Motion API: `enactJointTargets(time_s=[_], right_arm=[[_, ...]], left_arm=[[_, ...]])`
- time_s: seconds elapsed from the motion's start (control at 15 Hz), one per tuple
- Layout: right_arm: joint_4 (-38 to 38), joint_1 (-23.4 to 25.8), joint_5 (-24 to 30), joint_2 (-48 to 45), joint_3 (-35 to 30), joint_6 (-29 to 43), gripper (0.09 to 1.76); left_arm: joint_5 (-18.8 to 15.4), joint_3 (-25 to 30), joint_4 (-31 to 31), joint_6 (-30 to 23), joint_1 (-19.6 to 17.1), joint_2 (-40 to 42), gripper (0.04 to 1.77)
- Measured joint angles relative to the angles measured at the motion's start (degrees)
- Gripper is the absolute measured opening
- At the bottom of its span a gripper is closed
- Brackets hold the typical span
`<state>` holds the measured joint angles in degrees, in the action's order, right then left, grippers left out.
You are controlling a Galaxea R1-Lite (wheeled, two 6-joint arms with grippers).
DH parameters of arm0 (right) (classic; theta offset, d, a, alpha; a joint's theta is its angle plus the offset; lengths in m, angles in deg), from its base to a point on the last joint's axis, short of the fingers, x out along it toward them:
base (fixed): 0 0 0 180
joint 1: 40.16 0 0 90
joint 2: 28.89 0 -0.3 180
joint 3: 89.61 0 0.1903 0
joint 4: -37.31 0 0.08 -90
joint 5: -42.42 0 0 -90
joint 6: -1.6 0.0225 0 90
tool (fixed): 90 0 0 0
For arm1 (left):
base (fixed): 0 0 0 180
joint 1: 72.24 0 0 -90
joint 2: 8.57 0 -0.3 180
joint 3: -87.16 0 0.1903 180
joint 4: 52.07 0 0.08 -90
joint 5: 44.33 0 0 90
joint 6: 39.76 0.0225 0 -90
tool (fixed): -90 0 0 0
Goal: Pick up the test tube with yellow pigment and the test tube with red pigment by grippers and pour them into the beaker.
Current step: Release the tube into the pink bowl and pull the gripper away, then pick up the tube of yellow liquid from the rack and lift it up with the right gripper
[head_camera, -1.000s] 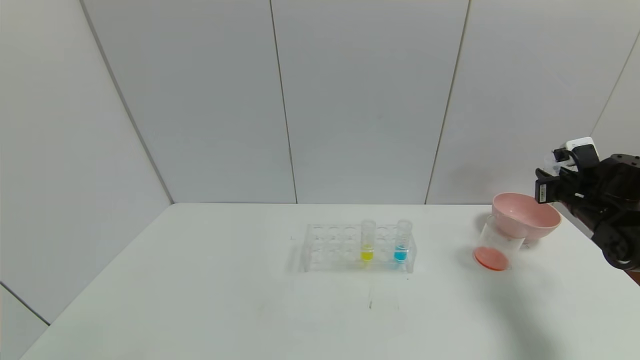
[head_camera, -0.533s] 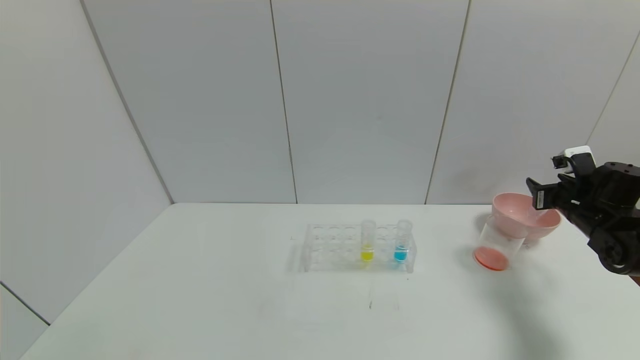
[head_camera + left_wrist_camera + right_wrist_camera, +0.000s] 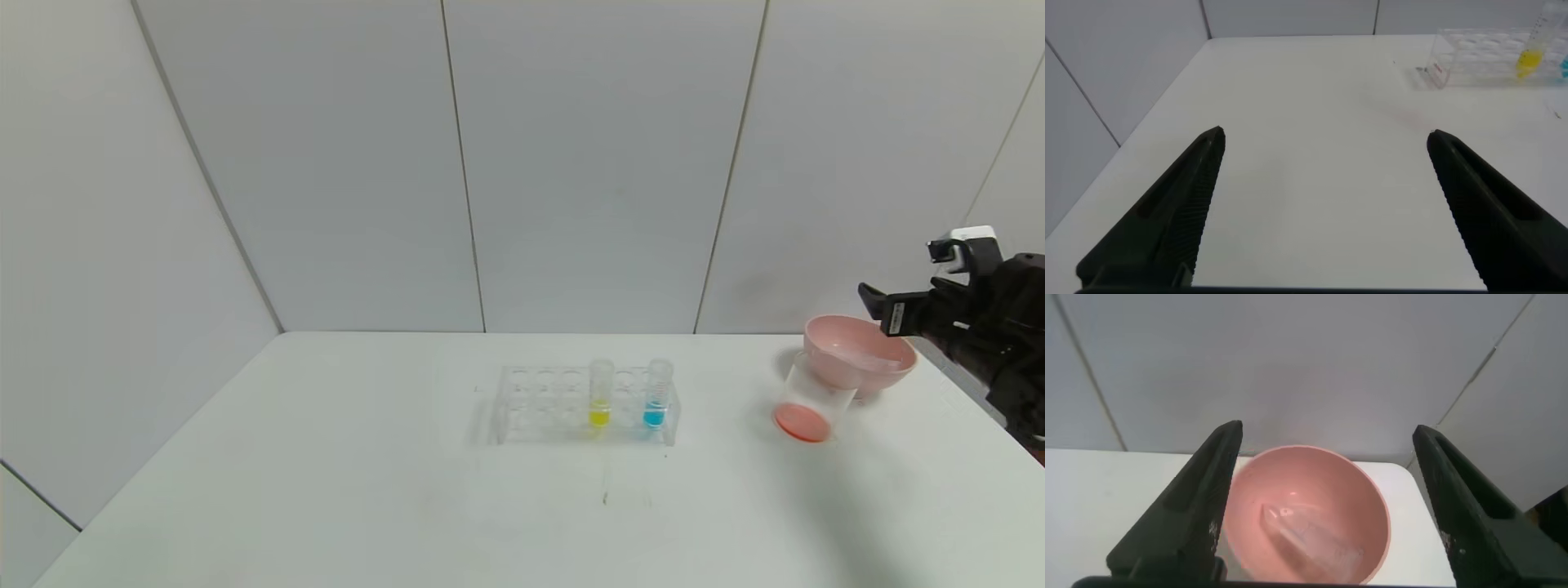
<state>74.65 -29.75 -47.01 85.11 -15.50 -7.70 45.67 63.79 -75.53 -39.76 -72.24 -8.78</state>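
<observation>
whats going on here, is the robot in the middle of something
The right gripper hangs open above the pink bowl, where an empty clear tube lies. The beaker in front of the bowl holds red liquid, so the red pour looks done. The tube with yellow liquid and a blue one stand in the clear rack at mid-table, untouched. The left gripper is open over bare table, far from the rack.

The tube rack (image 3: pixel 584 404) stands mid-table (image 3: pixel 326 490), holding the test tube with yellow pigment (image 3: pixel 600 393) left of another tube (image 3: pixel 656 394). Far right, the beaker (image 3: pixel 808 404) sits touching the front of a bowl (image 3: pixel 857 356), with an empty tube (image 3: pixel 1310 539) lying in the bowl.
</observation>
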Motion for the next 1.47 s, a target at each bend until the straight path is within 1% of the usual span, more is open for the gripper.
enactJointTargets(time_s=[0.13, 0.27, 0.47, 0.6, 0.73, 0.87, 1.0, 1.13, 1.47], right_arm=[[-1.2, -2.3, 1.0, -5.5, -4.9, 1.0, 1.54], [-1.5, -6.0, 0.6, -9.8, -11.1, 1.5, 1.58], [1.5, -11.3, -0.1, -13.9, -20.4, 4.9, 1.62], [3.9, -14.0, -1.8, -15.2, -25.8, 8.4, 1.64], [5.7, -16.5, -5.1, -16.0, -30.0, 12.7, 1.66], [6.5, -19.6, -7.4, -16.6, -32.8, 14.7, 1.67], [6.9, -23.8, -9.4, -17.1, -34.3, 15.0, 1.68], [7.3, -29.9, -12.8, -17.3, -34.9, 15.1, 1.68], [7.5, -46.5, -23.3, -17.4, -34.8, 15.0, 1.70]], left_arm=[[0.0, 0.0, 0.0, 0.0, 0.0, 0.0, 1.76], [0.0, 0.0, 0.0, 0.0, 0.0, 0.0, 1.76], [0.0, 0.0, 0.0, 0.0, 0.0, 0.0, 1.76], [0.0, 0.0, 0.0, 0.0, 0.0, 0.0, 1.76], [0.0, 0.0, 0.0, 0.0, 0.0, 0.0, 1.76], [0.0, 0.0, 0.0, 0.0, 0.0, 0.0, 1.76], [0.0, 0.0, 0.0, 0.0, 0.0, 0.0, 1.76], [0.0, 0.0, 0.0, 0.0, 0.0, 0.0, 1.76], [0.0, 0.0, 0.0, 0.0, 0.0, 0.0, 1.76]])
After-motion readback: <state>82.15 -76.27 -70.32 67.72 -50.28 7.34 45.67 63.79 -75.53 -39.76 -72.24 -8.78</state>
